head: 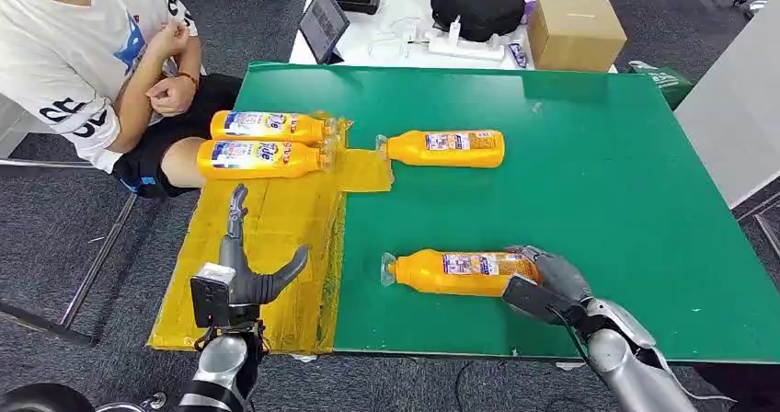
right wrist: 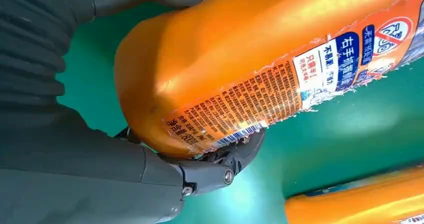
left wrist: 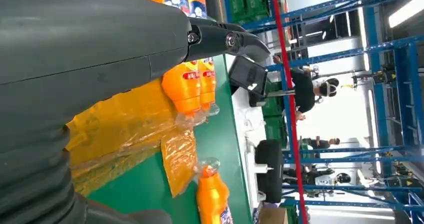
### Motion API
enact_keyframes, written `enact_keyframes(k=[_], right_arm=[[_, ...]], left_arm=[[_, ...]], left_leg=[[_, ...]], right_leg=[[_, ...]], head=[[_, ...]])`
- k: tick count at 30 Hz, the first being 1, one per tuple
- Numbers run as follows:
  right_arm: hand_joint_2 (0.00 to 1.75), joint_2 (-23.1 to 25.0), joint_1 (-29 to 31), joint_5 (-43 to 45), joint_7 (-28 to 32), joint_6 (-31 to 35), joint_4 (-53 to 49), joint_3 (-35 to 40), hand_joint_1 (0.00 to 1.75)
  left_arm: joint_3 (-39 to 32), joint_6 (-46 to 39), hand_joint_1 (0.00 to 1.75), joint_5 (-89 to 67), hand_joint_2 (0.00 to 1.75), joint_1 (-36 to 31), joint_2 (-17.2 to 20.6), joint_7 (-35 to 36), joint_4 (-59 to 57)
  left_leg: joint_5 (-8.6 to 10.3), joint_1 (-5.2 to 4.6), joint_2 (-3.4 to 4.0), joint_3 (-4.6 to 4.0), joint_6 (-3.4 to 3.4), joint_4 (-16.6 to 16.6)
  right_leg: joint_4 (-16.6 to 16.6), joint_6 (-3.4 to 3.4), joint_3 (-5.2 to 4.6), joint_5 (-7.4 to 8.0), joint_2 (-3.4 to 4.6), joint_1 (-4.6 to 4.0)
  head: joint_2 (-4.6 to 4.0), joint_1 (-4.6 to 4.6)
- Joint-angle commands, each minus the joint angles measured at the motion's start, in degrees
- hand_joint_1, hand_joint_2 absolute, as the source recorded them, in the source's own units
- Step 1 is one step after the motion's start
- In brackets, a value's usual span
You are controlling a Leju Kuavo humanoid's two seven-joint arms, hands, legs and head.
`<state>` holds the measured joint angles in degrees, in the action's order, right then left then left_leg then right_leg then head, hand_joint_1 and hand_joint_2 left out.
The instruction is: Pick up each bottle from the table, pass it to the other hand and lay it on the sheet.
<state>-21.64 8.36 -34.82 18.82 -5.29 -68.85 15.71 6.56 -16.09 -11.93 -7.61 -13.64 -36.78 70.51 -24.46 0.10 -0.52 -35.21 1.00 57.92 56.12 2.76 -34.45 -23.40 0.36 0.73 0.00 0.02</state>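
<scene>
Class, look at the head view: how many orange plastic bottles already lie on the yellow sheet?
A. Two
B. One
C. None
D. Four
A: two orange plastic bottles lie side by side on the yellow sheet, while the other two rest on the green table, the nearer one under the right hand.

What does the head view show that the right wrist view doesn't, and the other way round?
Head view alone: the left hand open above the yellow sheet, two bottles lying on that sheet, and a seated person.

Right wrist view alone: the fine print and barcode on the label.

Both: the right hand wrapped around the base of the near bottle on the green table, with another bottle beyond.
</scene>
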Motion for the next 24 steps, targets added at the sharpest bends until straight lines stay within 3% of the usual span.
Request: enact_keyframes(k=[1, 4, 9, 14, 24], right_arm=[[1.75, 1.2, -1.0, 0.0, 0.0, -1.0, 1.1, -0.5, 1.75], [1.75, 2.5, -1.9, 0.7, 1.7, -0.3, -0.5, -1.3, 1.75], [1.75, 12.9, -4.2, 2.0, 6.9, 8.7, -9.0, -6.4, 1.75], [1.75, 23.0, -5.8, 8.3, 12.1, 21.9, -19.9, -11.8, 1.75], [1.75, 28.6, -8.9, 15.2, 16.2, 31.7, -27.6, -17.1, 1.75]], left_arm=[[0.4, 0.3, 0.0, 0.4, 1.75, -1.9, 0.2, 0.4, -3.5], [0.5, 0.7, 0.0, 0.6, 1.75, -1.7, 0.1, 0.6, -3.2], [-0.2, 0.5, 0.0, 1.2, 1.75, -0.3, -0.1, 0.9, -1.3], [-0.5, -1.1, 0.0, 2.7, 1.75, 1.3, 0.0, 0.8, 0.7], [-2.0, -3.1, 0.0, 6.7, 1.75, 1.2, -1.2, 0.8, 1.3]], left_leg=[[-0.07, 0.05, -0.02, 0.25, -0.06, 0.0], [-0.03, 0.04, -0.05, 0.16, -0.04, 0.0], [-0.06, 0.05, 0.12, 0.17, -0.07, -0.1], [-0.13, 0.08, 0.31, 0.09, -0.11, 0.0], [-0.1, 0.08, 0.02, 0.11, -0.06, 0.0]], right_leg=[[-0.1, -0.1, 0.29, -0.07, -0.09, -0.07], [-0.1, -0.07, 0.2, -0.04, -0.11, -0.05], [-0.1, -0.09, 0.16, -0.03, 0.07, -0.06], [0.1, -0.15, -0.01, -0.06, 0.23, -0.1], [0.1, -0.12, 0.12, -0.13, -0.04, -0.1]], head=[[0.0, -0.02], [0.0, 0.0], [0.0, 0.0], [0.0, -0.02], [0.0, 0.0]])
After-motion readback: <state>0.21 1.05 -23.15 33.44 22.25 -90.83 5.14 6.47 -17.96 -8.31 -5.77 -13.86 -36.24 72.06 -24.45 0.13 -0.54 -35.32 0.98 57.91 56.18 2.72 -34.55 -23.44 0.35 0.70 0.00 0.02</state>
